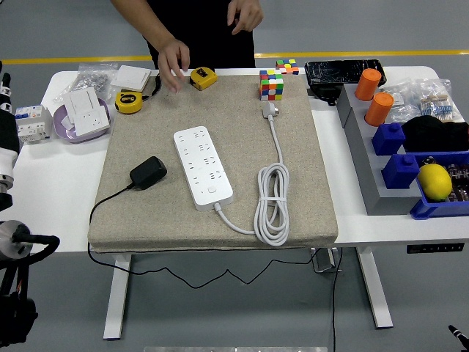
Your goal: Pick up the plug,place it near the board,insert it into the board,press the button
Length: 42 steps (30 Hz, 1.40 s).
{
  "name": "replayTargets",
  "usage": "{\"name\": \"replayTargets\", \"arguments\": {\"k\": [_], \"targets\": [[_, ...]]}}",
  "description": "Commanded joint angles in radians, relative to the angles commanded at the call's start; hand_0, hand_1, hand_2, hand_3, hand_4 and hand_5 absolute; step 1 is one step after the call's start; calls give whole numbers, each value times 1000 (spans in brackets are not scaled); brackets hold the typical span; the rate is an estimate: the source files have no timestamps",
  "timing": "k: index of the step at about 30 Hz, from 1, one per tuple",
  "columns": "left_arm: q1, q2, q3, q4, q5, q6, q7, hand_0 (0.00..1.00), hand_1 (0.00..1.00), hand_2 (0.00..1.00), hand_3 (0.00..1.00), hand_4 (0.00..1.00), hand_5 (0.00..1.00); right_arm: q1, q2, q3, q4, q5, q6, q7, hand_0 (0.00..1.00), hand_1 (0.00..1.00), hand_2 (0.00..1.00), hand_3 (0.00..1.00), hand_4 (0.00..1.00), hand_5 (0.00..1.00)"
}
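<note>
The left arm (9, 147) stood at the picture's far left edge, clear of the mat (212, 158), and only a white and black stretch of it showed; its fingers were cut off by the edge, so whether they were spread or curled could not be told. It held and touched nothing that could be seen. The plug (148, 172), a black adapter, lay on the mat's left part, just left of the white board (203, 165), its thin cable running off the near-left corner. The board's own cord (272, 202) lay coiled to its right. Across the desk (44, 187), a person's hand (174, 64) hovered near the yellow tape (203, 77), perhaps touching the mat's far edge; the other hand (245, 15) was raised, fingers loosely bent.
</note>
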Motion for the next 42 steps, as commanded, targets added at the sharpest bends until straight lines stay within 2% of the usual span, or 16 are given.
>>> {"name": "replayTargets", "arguments": {"k": [2, 3, 7, 8, 9, 10, 14, 15, 20, 21, 32, 33, 35, 38, 39, 42], "targets": [[18, 0, -24, -14, -85, -9, 2, 998, 998, 994, 977, 998, 998, -1, 2, 1, 0, 2, 0, 0, 998, 831, 733, 747, 998, 872], [29, 0, -39, -22, -130, -14, 4, 913, 926, 889, 924, 998, 998, -3, 4, 1, 0, 3, 0, 1, 998, 830, 734, 746, 998, 871], [59, 0, -78, -32, -289, -12, 15, 913, 926, 889, 924, 998, 998, -7, 5, 2, 0, 4, 0, 0, 998, 830, 734, 746, 998, 871], [66, 0, -84, -31, -305, -8, 19, 913, 926, 889, 924, 998, 998, -8, 5, 1, 0, 5, 0, 0, 998, 830, 734, 746, 998, 871], [71, 0, -87, -30, -304, -5, 23, 864, 845, 810, 815, 998, 982, -8, 5, 0, 0, 6, 0, 1, 998, 830, 734, 745, 998, 874], [76, 0, -89, -28, -293, -1, 28, 864, 845, 810, 815, 998, 982, -9, 5, -1, 0, 6, -1, 1, 998, 830, 734, 745, 998, 874], [96, 0, -106, -21, -176, 32, 56, 864, 845, 810, 815, 998, 982, -13, 8, -2, 0, 4, 1, 1, 998, 830, 734, 745, 998, 874], [99, 0, -111, -20, -139, 42, 64, 855, 832, 802, 806, 998, 819, -14, 9, -2, 0, 3, 1, 1, 998, 830, 733, 745, 998, 875], [111, 0, -138, -18, 65, 82, 116, 855, 832, 802, 806, 998, 819, -18, 13, -5, 0, 2, 2, 4, 998, 830, 733, 745, 998, 875], [111, 0, -144, -18, 110, 91, 128, 839, 822, 803, 805, 998, 781, -20, 14, -7, 0, 2, 2, 4, 998, 830, 734, 745, 998, 875], [96, 0, -182, -1, 570, 134, 253, 821, 812, 788, 793, 998, 747, -37, 27, -14, 0, -10, 6, 11, 998, 829, 734, 745, 998, 875], [96, 0, -183, 0, 615, 132, 268, 998, 998, 889, 563, 998, 740, -37, 28, -15, 0, -11, 6, 12, 998, 829, 734, 745, 998, 876], [97, 0, -179, 3, 698, 130, 276, 998, 998, 889, 563, 998, 740, -37, 30, -16, 0, -14, 7, 14, 998, 829, 734, 745, 998, 876], [100, 0, -170, 8, 787, 132, 250, 998, 998, 889, 563, 998, 740, -39, 34, -16, 0, -18, 8, 16, 998, 829, 734, 745, 998, 876], [100, 0, -166, 11, 772, 127, 242, 998, 998, 998, 990, 998, 839, -40, 34, -16, 0, -19, 8, 17, 998, 829, 733, 745, 998, 875], [99, 0, -156, 20, 661, 127, 204, 998, 998, 998, 990, 998, 839, -43, 36, -16, 0, -23, 9, 16, 998, 829, 733, 745, 998, 875]]}}
